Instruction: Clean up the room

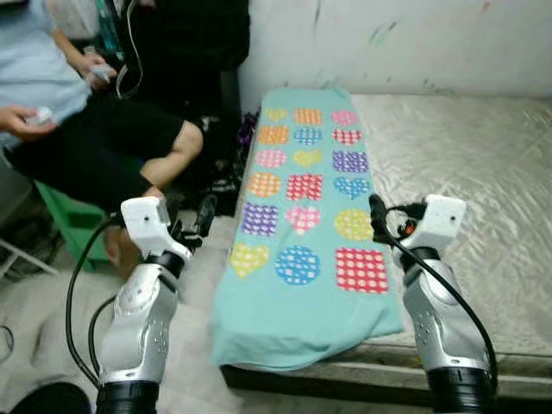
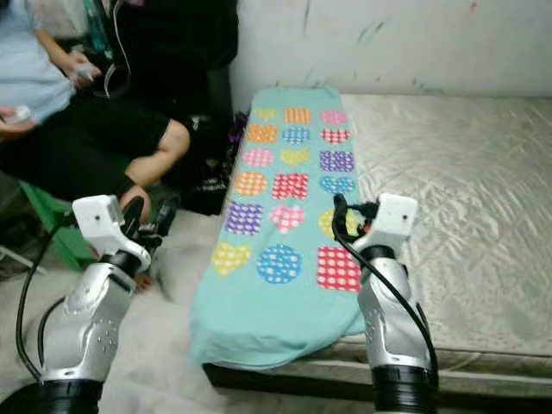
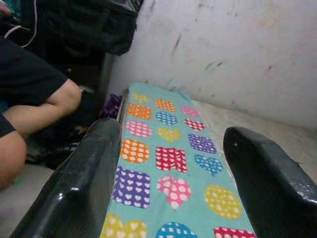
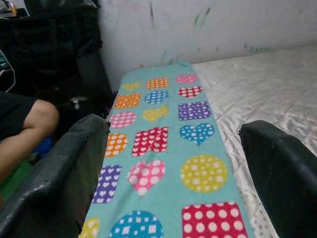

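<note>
The blanket (image 1: pixel 302 224) is lying flat along the bed's (image 1: pixel 466 164) left edge, its near end drooping over the side. Both pincers, left (image 1: pixel 203 216) and right (image 1: pixel 378 211), are hovering open and empty at that end. A 1-sided pull would likely drag the blanket to the floor, and the left arm is reaching close to a seated person (image 1: pixel 95 138). The wrist views are showing the spread fingers (image 3: pixel 84 183); the head views are showing the overhang.

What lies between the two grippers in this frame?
In the left eye view, the near end of the teal patterned blanket on the mattress lies between the left gripper and right gripper.
</note>
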You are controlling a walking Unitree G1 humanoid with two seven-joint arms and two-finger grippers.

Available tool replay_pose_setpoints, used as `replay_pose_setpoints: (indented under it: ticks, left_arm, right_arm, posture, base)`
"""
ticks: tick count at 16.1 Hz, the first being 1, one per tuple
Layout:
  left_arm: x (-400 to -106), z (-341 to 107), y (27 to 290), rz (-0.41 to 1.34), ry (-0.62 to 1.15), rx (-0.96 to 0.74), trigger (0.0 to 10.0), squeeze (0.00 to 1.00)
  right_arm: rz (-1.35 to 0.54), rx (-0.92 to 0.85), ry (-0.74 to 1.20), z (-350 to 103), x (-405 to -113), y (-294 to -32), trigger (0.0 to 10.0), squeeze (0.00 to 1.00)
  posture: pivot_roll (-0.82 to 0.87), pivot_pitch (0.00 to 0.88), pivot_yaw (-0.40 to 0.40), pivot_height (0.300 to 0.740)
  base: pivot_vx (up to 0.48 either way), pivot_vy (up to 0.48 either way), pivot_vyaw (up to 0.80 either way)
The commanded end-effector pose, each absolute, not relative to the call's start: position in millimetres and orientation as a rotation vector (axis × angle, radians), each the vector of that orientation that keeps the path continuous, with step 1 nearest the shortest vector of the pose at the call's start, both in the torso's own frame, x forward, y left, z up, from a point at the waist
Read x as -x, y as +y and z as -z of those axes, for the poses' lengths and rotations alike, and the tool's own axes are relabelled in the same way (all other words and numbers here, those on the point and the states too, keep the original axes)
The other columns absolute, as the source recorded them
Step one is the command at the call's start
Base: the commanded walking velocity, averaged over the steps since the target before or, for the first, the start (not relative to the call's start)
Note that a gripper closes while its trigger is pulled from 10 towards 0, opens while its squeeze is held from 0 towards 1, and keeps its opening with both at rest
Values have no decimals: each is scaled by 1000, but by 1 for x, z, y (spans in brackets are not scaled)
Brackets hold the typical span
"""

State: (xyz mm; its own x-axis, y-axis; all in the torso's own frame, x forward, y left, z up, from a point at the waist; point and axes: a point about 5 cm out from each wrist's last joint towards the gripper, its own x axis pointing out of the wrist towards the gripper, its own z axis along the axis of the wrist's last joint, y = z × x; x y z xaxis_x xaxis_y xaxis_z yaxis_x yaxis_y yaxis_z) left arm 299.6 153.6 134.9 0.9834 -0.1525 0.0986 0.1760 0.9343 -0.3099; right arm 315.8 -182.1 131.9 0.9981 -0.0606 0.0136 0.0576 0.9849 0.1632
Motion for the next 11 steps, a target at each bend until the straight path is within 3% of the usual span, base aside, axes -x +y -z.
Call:
replay_pose_setpoints:
  ticks: [1, 11]
  left_arm:
    - [-299, -137, 147, 200, -81, 331, 10000, 0]
    - [-298, -140, 146, 226, -100, 349, 10000, 0]
  right_arm:
    - [77, -156, -19, -133, -315, -188, 10000, 0]
    - [77, -157, -22, -134, -316, -187, 10000, 0]
  posture:
    - [-126, 0, 63, 740]
    - [-126, 0, 61, 740]
  base:
    - [0, 0, 0]
    - [0, 0, -42]
